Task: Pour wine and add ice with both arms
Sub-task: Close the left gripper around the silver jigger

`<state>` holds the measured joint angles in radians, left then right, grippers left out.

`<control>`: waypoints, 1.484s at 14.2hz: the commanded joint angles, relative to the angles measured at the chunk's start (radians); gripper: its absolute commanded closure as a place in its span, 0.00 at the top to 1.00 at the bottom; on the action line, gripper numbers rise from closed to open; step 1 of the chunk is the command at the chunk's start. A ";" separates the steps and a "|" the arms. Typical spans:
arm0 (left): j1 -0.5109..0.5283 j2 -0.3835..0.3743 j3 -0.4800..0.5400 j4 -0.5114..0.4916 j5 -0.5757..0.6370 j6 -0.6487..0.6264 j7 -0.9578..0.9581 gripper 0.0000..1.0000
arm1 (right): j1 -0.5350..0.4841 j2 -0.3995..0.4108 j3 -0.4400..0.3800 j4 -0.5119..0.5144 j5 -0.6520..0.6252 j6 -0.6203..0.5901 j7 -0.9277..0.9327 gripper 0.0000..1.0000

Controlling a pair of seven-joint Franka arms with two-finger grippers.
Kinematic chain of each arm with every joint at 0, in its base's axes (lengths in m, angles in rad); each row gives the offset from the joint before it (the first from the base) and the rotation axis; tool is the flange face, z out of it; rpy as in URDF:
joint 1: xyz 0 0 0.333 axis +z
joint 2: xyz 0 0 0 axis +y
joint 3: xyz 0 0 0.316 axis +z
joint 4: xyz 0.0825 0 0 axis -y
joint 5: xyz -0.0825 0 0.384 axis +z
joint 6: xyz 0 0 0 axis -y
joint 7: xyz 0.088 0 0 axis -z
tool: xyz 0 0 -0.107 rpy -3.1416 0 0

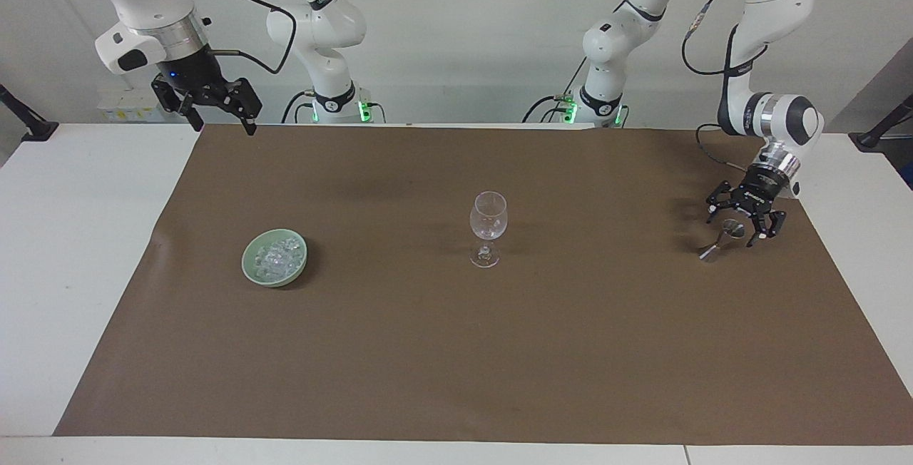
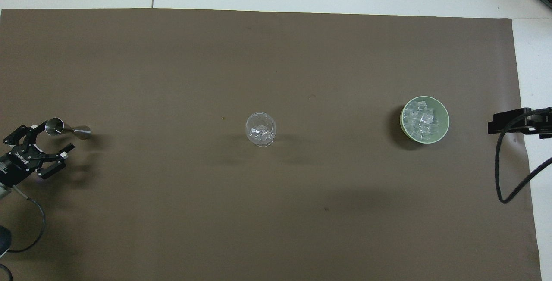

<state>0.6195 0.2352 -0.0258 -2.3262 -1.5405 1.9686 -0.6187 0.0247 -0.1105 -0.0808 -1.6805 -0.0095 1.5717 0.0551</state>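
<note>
Landmark: the stemmed glass (image 1: 488, 228) stood upright and empty near the middle of the brown mat (image 1: 456, 351).
Ice: the ice (image 1: 275, 256) lay heaped in a pale green bowl (image 1: 250, 267), well apart from the stemmed glass, toward the right arm's end of the table.
Jigger: a small metal jigger (image 1: 719, 239) stood upright on the brown mat, well apart from the stemmed glass, toward the left arm's end of the table.
Left gripper: the left gripper (image 1: 742, 222) was low beside the jigger, jaws spread wide but not yet around it; whether a finger touched the metal could not be told.
Right gripper: the right gripper (image 1: 220, 120) waited high at the mat's right end, midway between front and back, well apart from the stemmed glass and above the bowl's end of the table, jaws wide and holding nothing.
Table: the white table (image 1: 78, 251) showed around the brown mat.
</note>
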 commanded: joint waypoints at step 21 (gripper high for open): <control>-0.023 0.081 0.007 -0.004 -0.135 -0.059 0.094 1.00 | -0.003 -0.023 0.001 -0.022 0.009 0.001 -0.021 1.00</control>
<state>0.6055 0.3036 -0.0277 -2.3283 -1.6432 1.9316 -0.5539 0.0247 -0.1105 -0.0808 -1.6805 -0.0095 1.5717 0.0551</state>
